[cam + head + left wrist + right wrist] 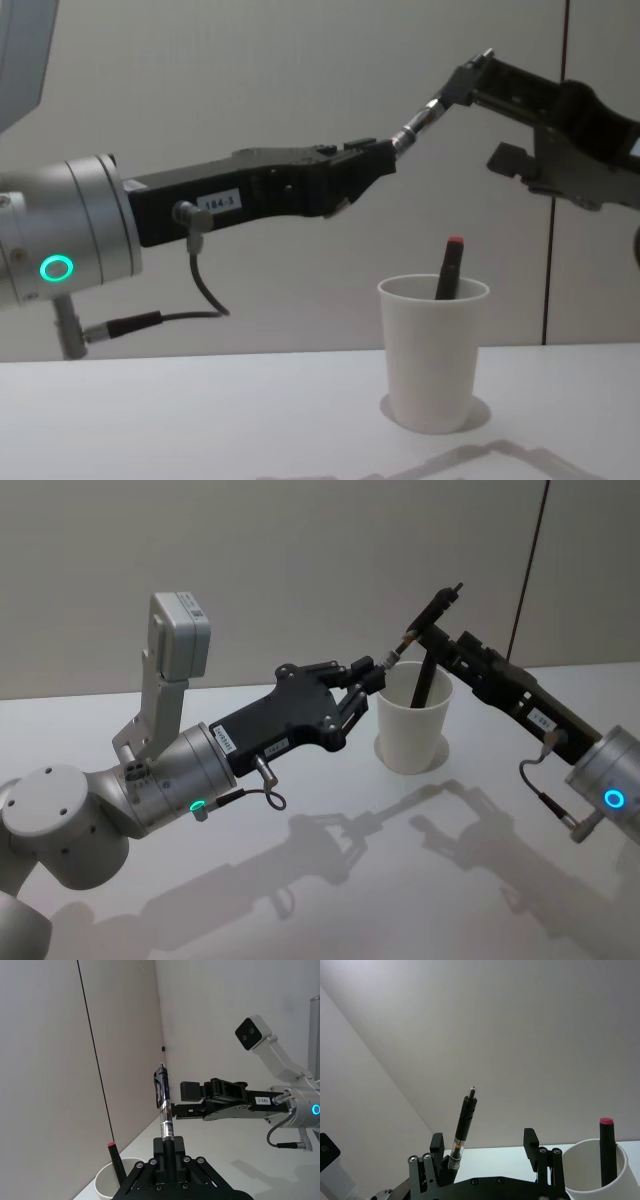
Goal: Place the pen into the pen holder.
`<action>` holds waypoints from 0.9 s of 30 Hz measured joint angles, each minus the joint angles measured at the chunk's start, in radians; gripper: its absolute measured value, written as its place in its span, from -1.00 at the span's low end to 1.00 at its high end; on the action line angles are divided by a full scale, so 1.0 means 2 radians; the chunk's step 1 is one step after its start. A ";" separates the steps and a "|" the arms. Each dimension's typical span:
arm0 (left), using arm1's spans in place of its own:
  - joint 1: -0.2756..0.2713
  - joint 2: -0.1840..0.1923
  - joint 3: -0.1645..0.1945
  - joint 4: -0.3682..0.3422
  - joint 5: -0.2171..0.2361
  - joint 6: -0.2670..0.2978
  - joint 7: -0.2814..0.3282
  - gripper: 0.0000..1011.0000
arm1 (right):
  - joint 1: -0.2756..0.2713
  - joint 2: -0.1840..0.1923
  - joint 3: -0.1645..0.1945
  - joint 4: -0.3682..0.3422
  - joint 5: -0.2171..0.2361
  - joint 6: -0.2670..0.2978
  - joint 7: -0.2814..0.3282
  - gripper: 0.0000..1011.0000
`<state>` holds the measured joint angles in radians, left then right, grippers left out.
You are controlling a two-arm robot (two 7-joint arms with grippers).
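Pen (415, 122) pinched in left claw (375, 670), up in the air over cup (410, 735) | right claw (484, 1142) spread wide, pen's far end between its fingers | tip: stand it upright over the rim, dodge red-capped pen (449, 265), let go low

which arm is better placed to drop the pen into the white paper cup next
Right. The left end effector is shut on the black-and-clear click pen above the white paper cup; the right end effector is open to take it.
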<state>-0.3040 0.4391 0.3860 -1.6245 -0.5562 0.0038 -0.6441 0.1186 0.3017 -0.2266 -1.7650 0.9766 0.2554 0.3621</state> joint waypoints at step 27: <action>0.000 0.000 0.000 0.000 -0.001 0.000 -0.002 -0.77 | 0.033 -0.017 -0.014 0.041 0.008 0.003 0.030 0.98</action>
<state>-0.3045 0.4390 0.3863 -1.6245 -0.5577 0.0041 -0.6491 0.1853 0.2680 -0.2553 -1.6829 0.9934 0.2605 0.4217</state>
